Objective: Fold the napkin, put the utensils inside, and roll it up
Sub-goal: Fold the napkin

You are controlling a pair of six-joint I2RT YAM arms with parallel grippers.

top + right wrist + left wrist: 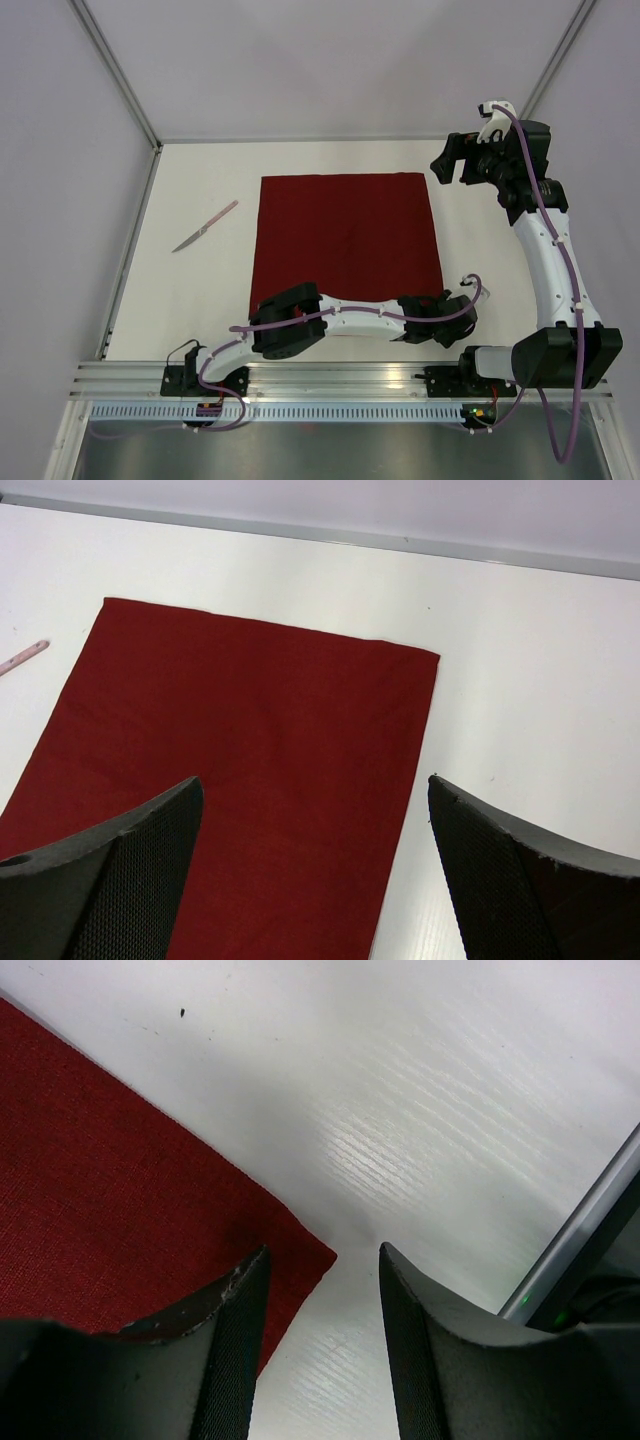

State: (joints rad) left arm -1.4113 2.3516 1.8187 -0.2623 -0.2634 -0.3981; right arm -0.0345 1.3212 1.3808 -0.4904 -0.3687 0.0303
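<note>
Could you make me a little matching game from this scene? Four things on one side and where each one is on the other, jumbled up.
Things:
1. napkin
2. knife
3. left fingers
4. right fingers

Places:
A. held high at the far right, wide apart
B. spread flat in the middle
C. low at the napkin's near right corner
D. lying left of the napkin

Pairs: 1-B, 2-D, 3-C, 4-A

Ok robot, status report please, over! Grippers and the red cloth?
Left gripper half open, closing over near right corner of flat dark red square cloth napkin. Right gripper open, raised, holding nothing. Pink-handled metal knife lies left of napkin, nothing blocking.
</note>
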